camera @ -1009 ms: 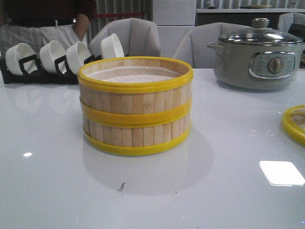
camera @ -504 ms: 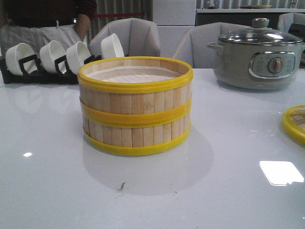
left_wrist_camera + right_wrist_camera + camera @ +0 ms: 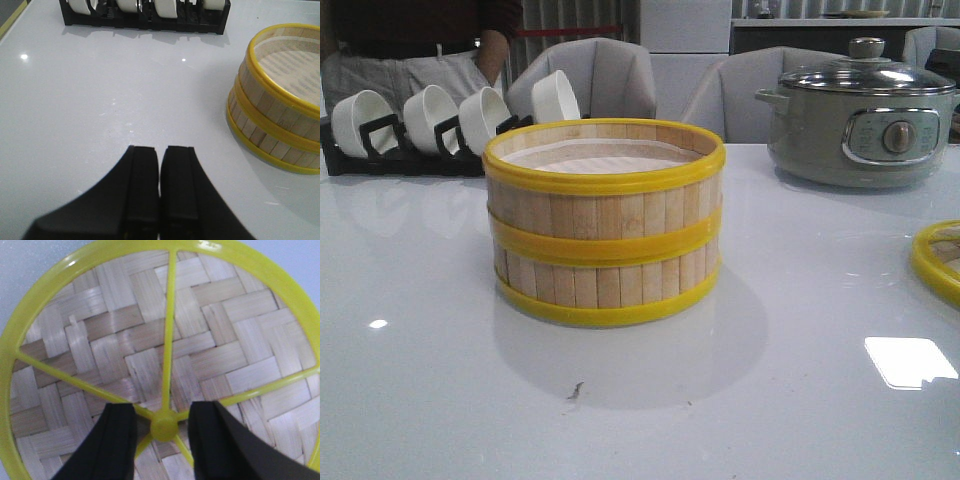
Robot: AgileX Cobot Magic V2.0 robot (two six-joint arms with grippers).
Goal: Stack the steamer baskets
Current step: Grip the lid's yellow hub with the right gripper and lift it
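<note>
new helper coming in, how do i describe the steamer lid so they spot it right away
Start at the grey electric pot at the table's back right, then come forward to the right edge. The lid lies flat there, half out of frame: a yellow ring around woven bamboo, unlike the tall slatted baskets at centre.

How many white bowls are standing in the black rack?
4 white bowls in the black rack, side by side at the table's far left: first, second, third, fourth. None seems hidden.
</note>
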